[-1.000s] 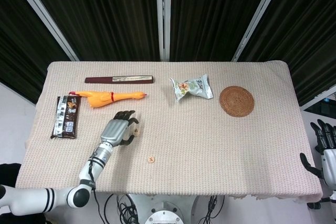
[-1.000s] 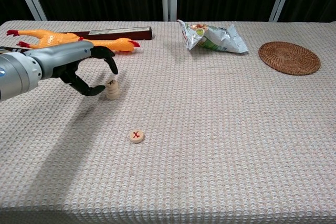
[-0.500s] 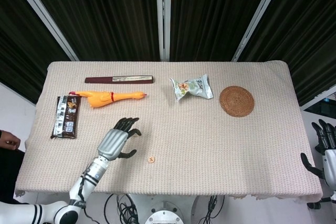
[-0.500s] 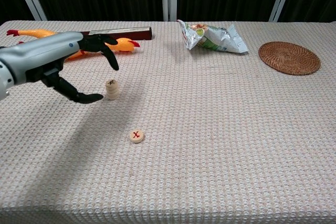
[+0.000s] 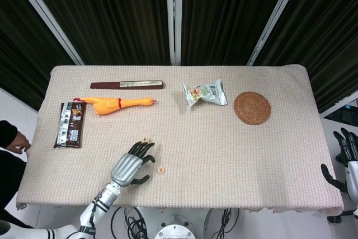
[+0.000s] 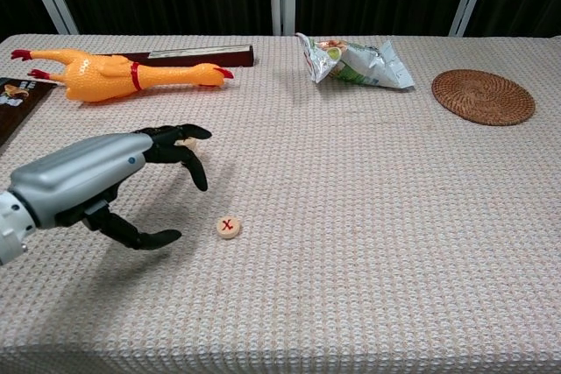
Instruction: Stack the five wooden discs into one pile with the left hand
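Observation:
A single wooden disc (image 5: 161,170) (image 6: 229,227) with a red X lies flat on the cloth near the front. The stack of discs (image 5: 145,139) (image 6: 188,143) stands further back; in the chest view my fingers hide most of it. My left hand (image 5: 130,164) (image 6: 105,179) hovers just left of the single disc, fingers spread and curved, holding nothing. My right hand (image 5: 346,160) hangs off the table's right edge, fingers apart and empty.
A rubber chicken (image 5: 116,104) (image 6: 118,72), a dark flat box (image 5: 127,84), a chocolate bar wrapper (image 5: 70,124), a snack bag (image 5: 203,93) (image 6: 355,60) and a woven coaster (image 5: 252,107) (image 6: 483,96) lie across the back. A person's arm (image 5: 12,141) shows at the left.
My left hand has drawn away from the stack, moving toward the front edge to beside the single disc. The stack stays standing. A person's arm has come into view at the left.

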